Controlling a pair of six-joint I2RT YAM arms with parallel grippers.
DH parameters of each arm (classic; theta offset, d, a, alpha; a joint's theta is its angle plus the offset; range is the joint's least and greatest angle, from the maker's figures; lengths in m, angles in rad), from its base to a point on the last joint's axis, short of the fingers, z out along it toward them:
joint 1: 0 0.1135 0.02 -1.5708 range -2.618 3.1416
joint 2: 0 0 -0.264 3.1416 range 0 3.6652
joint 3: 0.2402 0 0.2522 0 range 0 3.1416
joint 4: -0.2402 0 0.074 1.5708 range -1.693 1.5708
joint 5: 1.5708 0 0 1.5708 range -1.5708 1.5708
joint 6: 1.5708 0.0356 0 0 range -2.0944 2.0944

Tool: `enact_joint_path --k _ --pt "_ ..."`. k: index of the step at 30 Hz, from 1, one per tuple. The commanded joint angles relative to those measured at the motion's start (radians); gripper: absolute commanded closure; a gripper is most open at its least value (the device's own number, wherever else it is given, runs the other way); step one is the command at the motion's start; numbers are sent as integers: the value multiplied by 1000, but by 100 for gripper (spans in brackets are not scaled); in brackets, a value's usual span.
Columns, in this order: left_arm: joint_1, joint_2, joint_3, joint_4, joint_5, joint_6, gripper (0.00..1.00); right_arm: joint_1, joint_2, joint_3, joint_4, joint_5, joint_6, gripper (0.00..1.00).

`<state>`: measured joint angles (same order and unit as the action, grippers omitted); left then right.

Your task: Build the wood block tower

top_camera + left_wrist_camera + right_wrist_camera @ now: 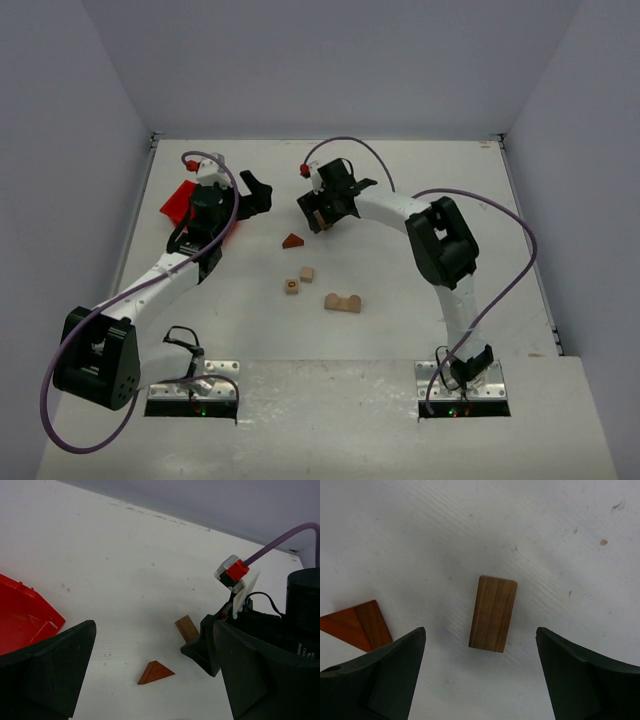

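Wood block tower not yet built: its pieces lie loose on the tabletop (400, 180), and both sets of jaws stand apart, holding nothing.

Top external: the right gripper (318, 215) hangs with its jaws either side of a brown plank block (321, 221). The reddish triangular roof piece (292, 241) lies just beside them. A light cube (307, 273), a second cube (291, 286) and an arched block (342, 302) lie farther off toward the arm bases. The left gripper (255, 195) hovers beside the red bin (180, 203).

Left wrist: the left jaws are wide. The roof piece (156, 672) shows between them, down on the tabletop, and the plank block (187, 628) lies beyond it, beside the right gripper (202, 647).

Right wrist: the plank block (493, 613) lies flat midway between the fingers (380, 675), touching neither. The roof piece (357, 625) lies just outside one finger.
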<state>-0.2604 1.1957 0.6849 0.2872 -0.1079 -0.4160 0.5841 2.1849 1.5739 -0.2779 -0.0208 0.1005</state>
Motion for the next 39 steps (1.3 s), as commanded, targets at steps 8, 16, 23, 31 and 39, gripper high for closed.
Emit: enact_joint_path --k 8,16,23,31,39 --pt "8 -23 -16 59 -14 9 0 -18 75 65 28 -82 8 59" --pt "9 -14 -5 55 7 9 0 -19 54 109 -7 -90 -127 86" --pt "9 -45 -9 36 46 8 0 -21 -188 32 -91 -320 -513 91" --pt "9 -136 3 -36 0 -13 0 -20 -486 -264 -210 -475 -706 93" --pt "10 -199 9 -110 -71 -16 0 -4 -709 -533 -255 -423 -768 92"
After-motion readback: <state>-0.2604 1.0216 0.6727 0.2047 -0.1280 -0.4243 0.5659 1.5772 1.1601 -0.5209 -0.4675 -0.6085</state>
